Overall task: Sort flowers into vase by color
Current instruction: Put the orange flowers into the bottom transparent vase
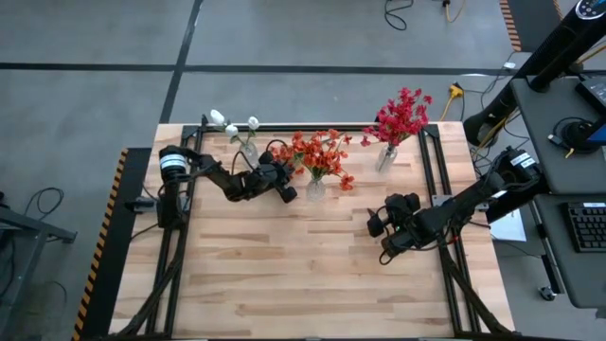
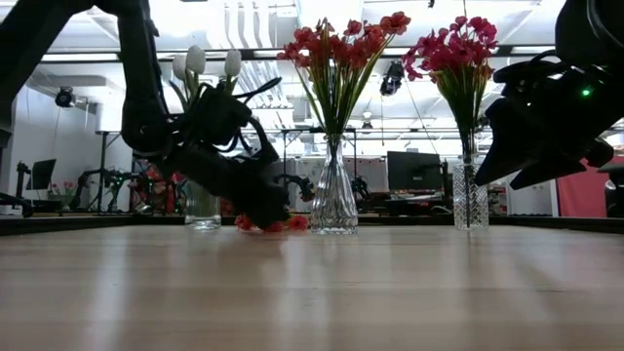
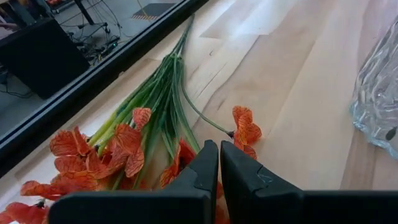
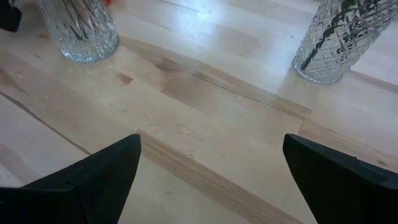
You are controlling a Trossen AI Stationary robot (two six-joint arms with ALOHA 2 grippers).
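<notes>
A loose spray of orange flowers (image 3: 149, 118) lies flat on the table, its green stems running away toward the far rail. My left gripper (image 3: 219, 149) is shut, low over the spray's bloom end, just left of the middle glass vase (image 1: 315, 189) that holds upright orange flowers (image 2: 336, 44). A vase with white flowers (image 1: 248, 150) stands at the far left, and one with crimson flowers (image 1: 385, 158) at the far right. My right gripper (image 1: 382, 237) hangs open above bare wood at the right, nothing between its fingers. My left gripper has its shut fingertips (image 3: 208, 163) slanting down at the orange blooms (image 3: 180, 158) nearest to it. The fingers hide the spot, so I cannot tell whether they touch a bloom or a stem. The spray rests on the table.
The three vases stand in a row along the far side; the middle one (image 3: 379, 99) is close beside my left gripper. A black rail (image 3: 93, 87) runs along the far edge behind the spray. Bare wood stretches across the table's near half (image 1: 303, 284).
</notes>
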